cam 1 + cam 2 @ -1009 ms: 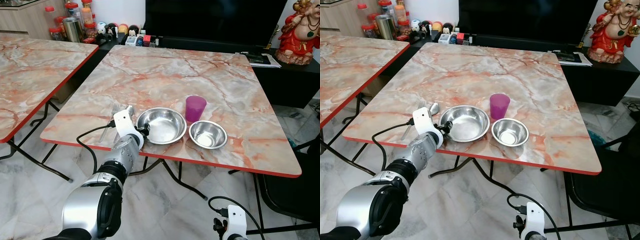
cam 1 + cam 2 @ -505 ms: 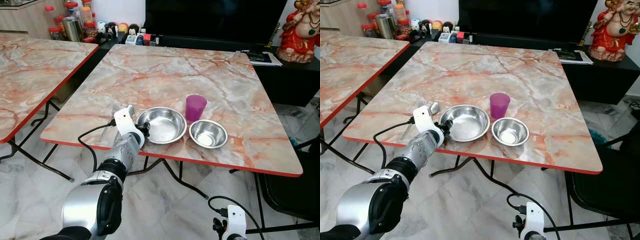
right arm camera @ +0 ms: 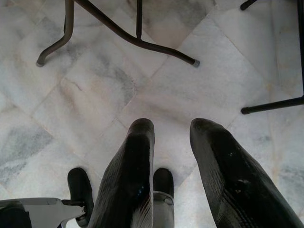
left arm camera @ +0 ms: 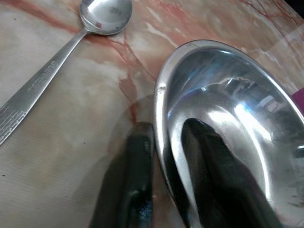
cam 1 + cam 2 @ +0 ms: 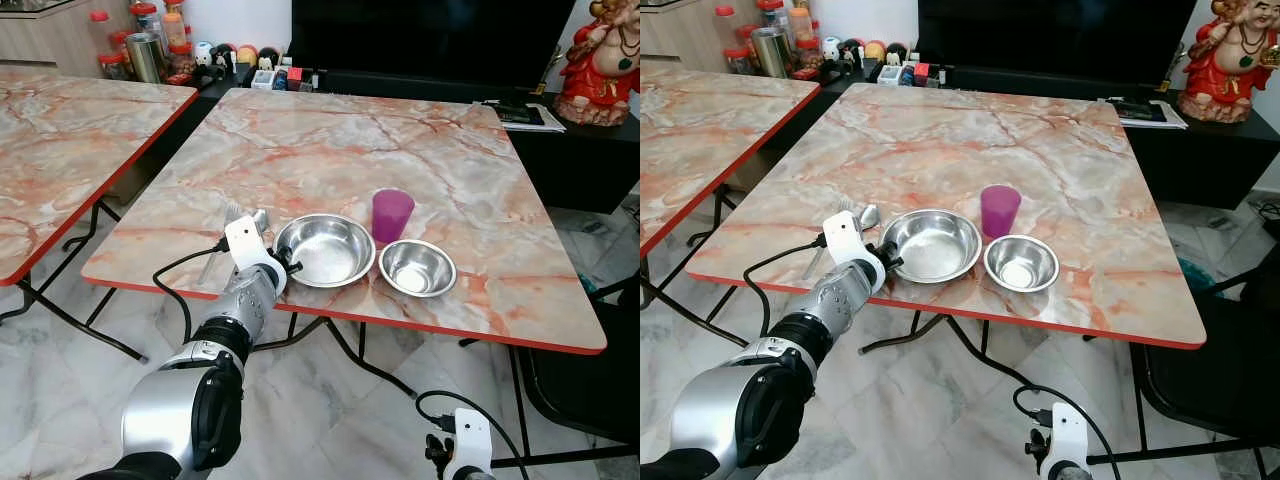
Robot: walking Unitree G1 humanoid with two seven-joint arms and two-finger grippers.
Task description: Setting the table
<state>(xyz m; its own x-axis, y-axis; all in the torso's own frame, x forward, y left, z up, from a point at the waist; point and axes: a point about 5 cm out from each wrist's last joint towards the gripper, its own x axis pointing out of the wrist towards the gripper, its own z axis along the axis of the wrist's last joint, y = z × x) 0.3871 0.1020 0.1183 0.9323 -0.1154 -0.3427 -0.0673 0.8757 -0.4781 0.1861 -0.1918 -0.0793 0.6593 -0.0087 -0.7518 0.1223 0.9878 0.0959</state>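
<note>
2 steel bowls (image 5: 323, 250) (image 5: 417, 267), 1 purple cup (image 5: 392, 216), 1 spoon (image 4: 57, 64); left pincer (image 4: 164, 156) open astride larger bowl's rim.

Large shiny steel bowl (image 5: 324, 249) upright on marble table near front edge, empty. Smaller steel bowl (image 5: 417, 267) just beside it on right, also empty. Purple plastic cup (image 5: 392, 216) upright behind, between both bowls. Steel spoon (image 4: 66, 52) and fork (image 5: 222, 232) lying flat beside large bowl on left.
</note>
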